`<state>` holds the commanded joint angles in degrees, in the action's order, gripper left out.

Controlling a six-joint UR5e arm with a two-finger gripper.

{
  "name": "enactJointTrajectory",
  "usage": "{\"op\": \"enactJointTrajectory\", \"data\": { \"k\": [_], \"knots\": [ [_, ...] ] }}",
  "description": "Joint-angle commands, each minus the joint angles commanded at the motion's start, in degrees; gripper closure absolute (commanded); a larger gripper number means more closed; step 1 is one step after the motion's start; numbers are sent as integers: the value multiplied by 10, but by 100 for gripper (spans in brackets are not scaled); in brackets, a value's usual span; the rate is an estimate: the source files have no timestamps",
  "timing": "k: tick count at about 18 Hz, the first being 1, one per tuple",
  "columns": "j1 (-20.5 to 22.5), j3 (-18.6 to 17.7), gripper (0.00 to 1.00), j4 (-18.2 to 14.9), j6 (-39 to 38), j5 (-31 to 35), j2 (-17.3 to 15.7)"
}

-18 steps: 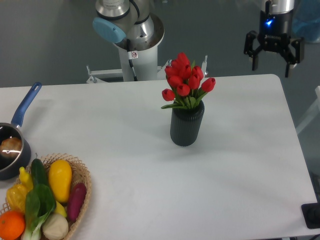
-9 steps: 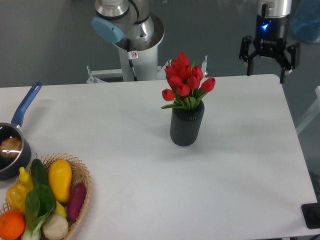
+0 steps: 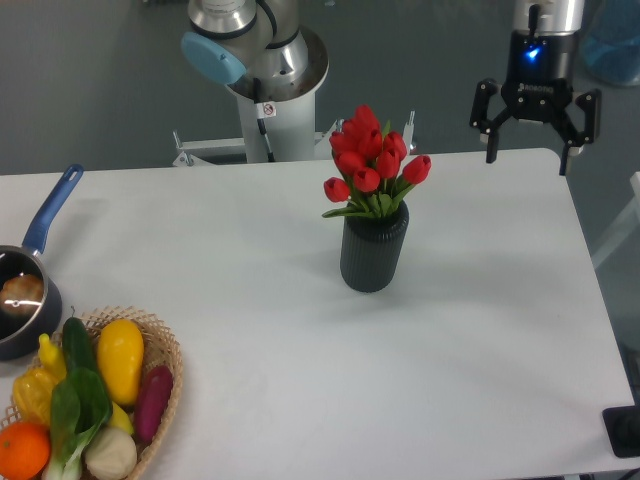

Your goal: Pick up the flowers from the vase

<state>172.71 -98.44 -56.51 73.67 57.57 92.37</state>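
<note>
A bunch of red tulips with green leaves, the flowers point(image 3: 370, 158), stands upright in the dark grey ribbed vase point(image 3: 372, 250) near the middle of the white table. My gripper point(image 3: 527, 160) hangs above the table's far right edge, well to the right of the flowers and about level with their heads. Its fingers point(image 3: 491, 148) point down, spread wide, with nothing between them.
A blue-handled saucepan point(image 3: 28, 270) sits at the left edge. A wicker basket point(image 3: 165, 350) of vegetables and fruit sits at the front left. The arm's base point(image 3: 262, 70) stands behind the table's far edge. A dark object point(image 3: 624, 430) lies at the front right corner.
The gripper has moved left by a small amount and risen slightly, staying open. The flowers and vase have not moved.
</note>
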Motion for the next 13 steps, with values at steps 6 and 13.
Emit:
{"op": "enactJointTrajectory", "data": {
  "k": [6, 13],
  "knots": [
    [-1, 10, 0, 3, -223, -62, 11],
    [-43, 67, 0, -4, -344, 55, -4]
  ]
}}
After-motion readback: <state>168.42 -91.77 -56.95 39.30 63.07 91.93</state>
